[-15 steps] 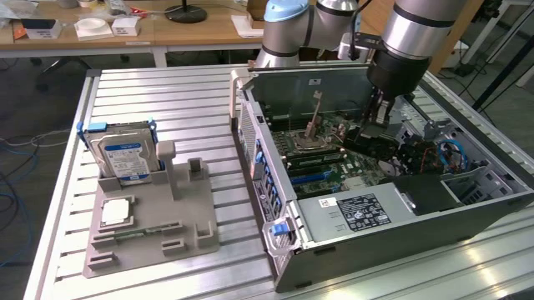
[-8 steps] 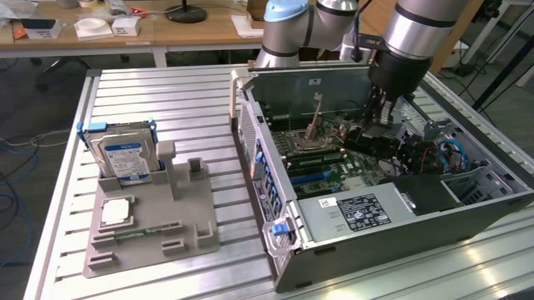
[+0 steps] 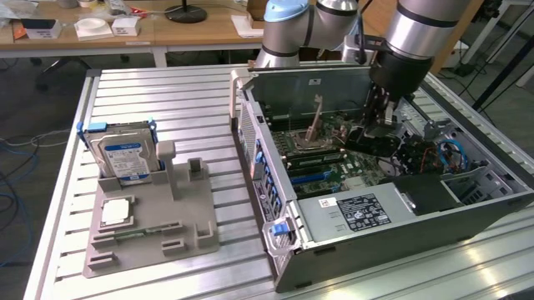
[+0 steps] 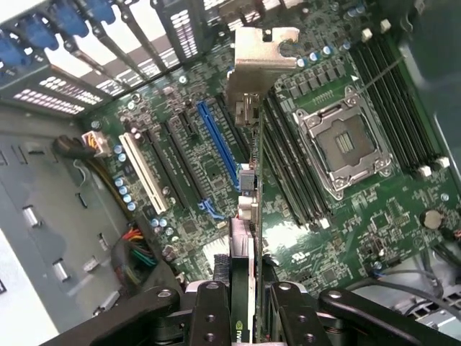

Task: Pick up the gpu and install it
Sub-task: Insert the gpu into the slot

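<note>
A wide slatted metal table (image 3: 167, 94) carries an open computer case (image 3: 392, 237) lying on its side, towards the exterior view's right. My arm (image 3: 417, 31) reaches down into the case from above. On the exterior view's left, well apart from the case, sits a grey holder (image 3: 150, 244) with a silver, blue-labelled hard drive (image 3: 124, 156) standing upright in it.

Inside the case, the green motherboard (image 4: 389, 216) covers the floor, with a square processor socket (image 4: 346, 144) and a long blue slot (image 4: 216, 140).

The gpu (image 4: 243, 245) is inside the case, above the motherboard. From the wrist I see it edge-on, a thin dark card running away from me to its grey end bracket (image 4: 263, 54). It lies near the blue slot; I cannot tell whether it touches the board.

The tool (image 4: 245, 306) is clamped on the gpu, one finger on each flat face, at the end opposite the bracket. In the exterior view the tool (image 3: 377, 122) grips the dark card (image 3: 371, 142).

My judgement: the card is light and stiff but fragile. Its faces are smooth, so it could slip or tilt. The bare flat faces, away from the connector edge and bracket, look the safest place to hold.
</note>
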Robot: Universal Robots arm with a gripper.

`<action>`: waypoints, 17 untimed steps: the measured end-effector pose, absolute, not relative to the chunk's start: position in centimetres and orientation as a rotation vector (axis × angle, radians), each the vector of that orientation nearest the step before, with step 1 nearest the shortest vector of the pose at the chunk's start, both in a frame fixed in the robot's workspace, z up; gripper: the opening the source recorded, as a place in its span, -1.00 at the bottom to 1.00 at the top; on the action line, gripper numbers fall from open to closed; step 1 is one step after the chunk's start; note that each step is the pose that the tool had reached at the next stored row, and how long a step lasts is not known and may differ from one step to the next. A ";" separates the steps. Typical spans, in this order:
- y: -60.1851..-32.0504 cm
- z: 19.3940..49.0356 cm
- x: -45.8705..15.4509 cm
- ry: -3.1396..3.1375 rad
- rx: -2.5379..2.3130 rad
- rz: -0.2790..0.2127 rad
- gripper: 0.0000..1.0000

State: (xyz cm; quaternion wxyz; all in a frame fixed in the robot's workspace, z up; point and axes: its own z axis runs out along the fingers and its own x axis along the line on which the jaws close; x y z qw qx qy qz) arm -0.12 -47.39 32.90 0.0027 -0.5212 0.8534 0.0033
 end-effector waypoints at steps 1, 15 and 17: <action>-47.4 32.9 -0.1 2.668 -1.649 0.011 -0.47; -47.4 32.9 0.3 2.549 -1.837 0.016 -0.47; -47.4 32.9 0.4 2.530 -1.864 0.017 -0.47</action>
